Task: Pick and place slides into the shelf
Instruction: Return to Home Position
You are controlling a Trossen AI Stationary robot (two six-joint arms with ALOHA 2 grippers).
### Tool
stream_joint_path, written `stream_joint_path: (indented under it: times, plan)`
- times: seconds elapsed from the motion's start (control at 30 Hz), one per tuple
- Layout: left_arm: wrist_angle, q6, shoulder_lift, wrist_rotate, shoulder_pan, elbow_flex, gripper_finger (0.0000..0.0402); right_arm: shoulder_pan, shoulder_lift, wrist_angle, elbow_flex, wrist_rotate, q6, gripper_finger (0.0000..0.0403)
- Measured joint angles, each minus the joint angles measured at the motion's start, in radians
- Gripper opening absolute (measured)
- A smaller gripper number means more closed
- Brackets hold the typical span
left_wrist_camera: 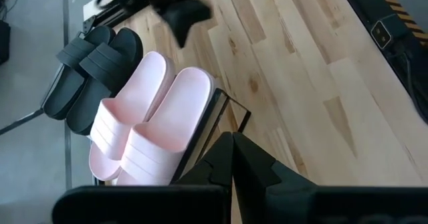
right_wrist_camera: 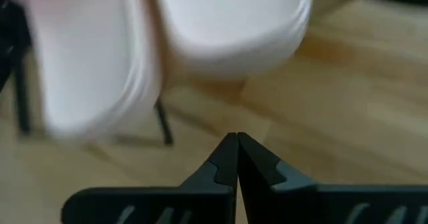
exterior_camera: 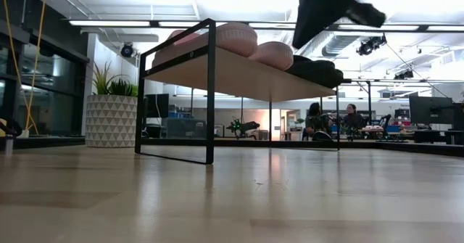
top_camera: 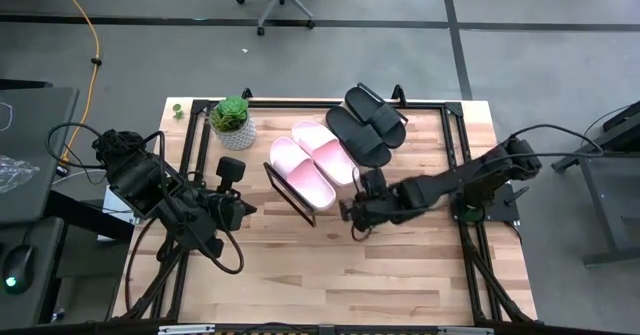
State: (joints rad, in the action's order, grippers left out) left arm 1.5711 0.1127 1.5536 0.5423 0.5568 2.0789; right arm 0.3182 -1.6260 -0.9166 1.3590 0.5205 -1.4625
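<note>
All four slides lie on the slanted shelf. The pink pair sits on its left half. The black pair sits on its right half, straps toward the near edge. My right gripper is shut, just off the shelf's near side, below the pink heels. My left gripper is shut, left of the shelf's near corner, pointing right. Neither touches anything.
A potted plant stands at the table's far left, beside the shelf. The near half of the wooden tabletop is bare wood. Black frame rails run along the table's left and right sides. People sit in the room beyond.
</note>
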Motion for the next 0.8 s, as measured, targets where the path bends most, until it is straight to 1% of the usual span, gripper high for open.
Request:
stream_joint_path:
  times: [0.13, 0.27, 0.33, 0.4, 0.57, 0.7, 0.8]
  plan:
    - [0.000, -0.001, 0.000, 0.004, 0.000, 0.000, 0.0001, 0.059, 0.004, 0.032, 0.000, -0.021, 0.006, 0.0000]
    - [-0.002, -0.005, -0.002, 0.050, 0.000, 0.000, 0.0001, 0.119, 0.046, 0.138, 0.000, -0.066, 0.101, 0.0000]
    - [-0.021, -0.005, -0.012, 0.059, 0.000, 0.000, 0.0001, 0.151, 0.087, 0.207, 0.006, -0.059, 0.183, 0.0000]
    - [-0.066, -0.020, -0.030, 0.067, 0.000, 0.000, 0.0001, 0.175, 0.136, 0.310, 0.025, -0.039, 0.325, 0.0000]
    - [-0.231, -0.124, -0.103, 0.082, 0.000, 0.000, 0.0001, 0.224, 0.276, 0.604, 0.070, -0.028, 0.786, 0.0000]
    - [-0.389, -0.251, -0.181, 0.150, 0.000, 0.000, 0.0001, 0.258, 0.385, 0.823, 0.084, -0.087, 1.138, 0.0000]
    - [-0.525, -0.368, -0.227, 0.167, 0.000, 0.000, 0.0000, 0.266, 0.447, 0.884, 0.085, -0.164, 1.331, 0.0000]
